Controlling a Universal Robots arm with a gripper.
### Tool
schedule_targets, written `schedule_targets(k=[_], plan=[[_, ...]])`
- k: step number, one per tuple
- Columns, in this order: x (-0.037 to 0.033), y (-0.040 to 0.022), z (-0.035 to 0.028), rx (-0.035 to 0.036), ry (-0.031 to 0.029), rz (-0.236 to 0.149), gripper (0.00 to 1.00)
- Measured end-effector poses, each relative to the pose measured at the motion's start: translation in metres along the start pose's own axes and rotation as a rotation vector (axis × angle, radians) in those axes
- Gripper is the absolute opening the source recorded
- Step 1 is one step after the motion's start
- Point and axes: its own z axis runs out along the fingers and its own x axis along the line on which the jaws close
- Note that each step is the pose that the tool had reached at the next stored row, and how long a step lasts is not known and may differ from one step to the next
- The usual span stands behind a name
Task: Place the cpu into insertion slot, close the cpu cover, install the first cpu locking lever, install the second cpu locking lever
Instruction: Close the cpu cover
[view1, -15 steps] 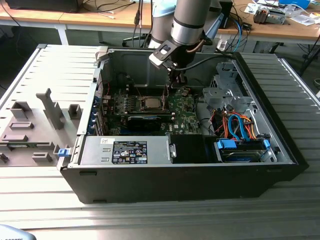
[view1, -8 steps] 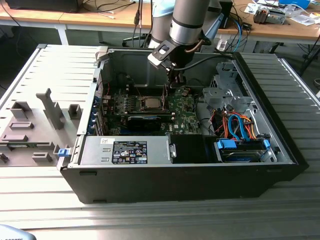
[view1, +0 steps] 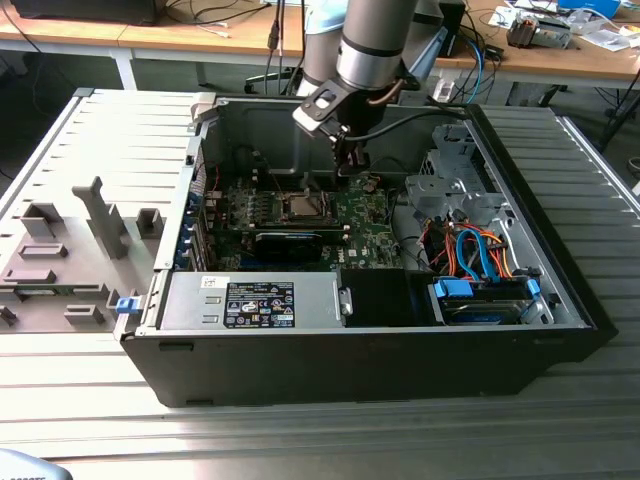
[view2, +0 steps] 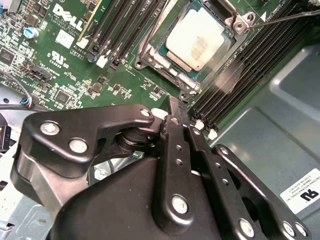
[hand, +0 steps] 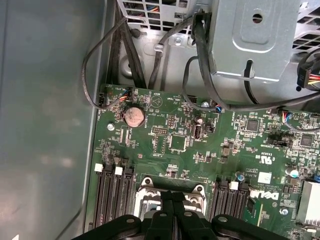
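One cpu (view2: 195, 42), one pincer (view2: 173, 107) — one motherboard (hand: 200, 145)

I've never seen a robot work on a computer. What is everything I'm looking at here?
computer case: one, black, open on the ribbed metal table
motherboard: one, green, inside the case
cpu: one, silvery-grey, seated in the insertion slot
memory slots: several, black, on both sides of the cpu
coin battery: one, coppery, on the motherboard
expansion card: one, black, across the motherboard
cables: several, blue and orange, towards the exterior view's right
fixture panel: one, grey, exterior view's left of the case
robot arm: one, grey, reaching into the case
end effector: one, black, shut, tip beside the cpu
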Motion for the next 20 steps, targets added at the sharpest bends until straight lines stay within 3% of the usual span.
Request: schedule_targets(k=[20], plan=[[0.0009,-0.0066,0.001,0.0001,-0.0001,0.0,0.11]])
